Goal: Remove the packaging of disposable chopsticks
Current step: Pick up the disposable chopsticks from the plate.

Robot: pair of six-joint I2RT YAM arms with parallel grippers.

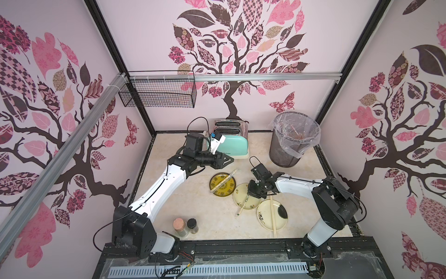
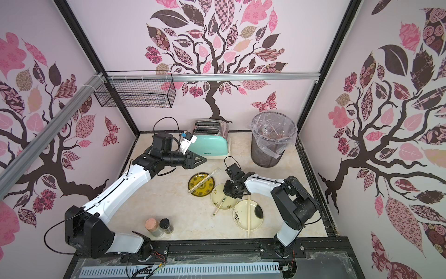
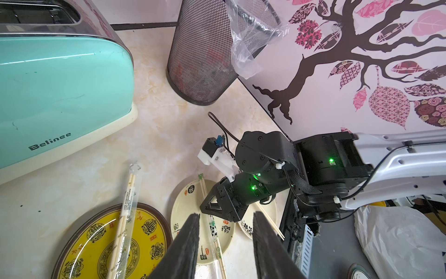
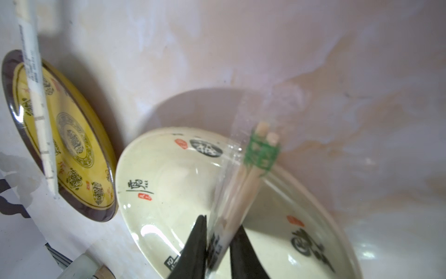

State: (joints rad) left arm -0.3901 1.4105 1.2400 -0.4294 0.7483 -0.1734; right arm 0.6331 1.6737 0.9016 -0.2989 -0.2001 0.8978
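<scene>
The right gripper is pinching the clear plastic sleeve around pale wooden chopsticks over the round cream plate, while the left gripper is hovering, fingers spread.

Three plates, three chopstick pairs

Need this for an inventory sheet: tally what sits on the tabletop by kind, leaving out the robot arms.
Plates: 3
Wrapped chopstick pairs: 2
Bare chopstick pair: 1
Jars: 2
Toaster: 1
Mesh waste bin: 1
Total: 10
</scene>
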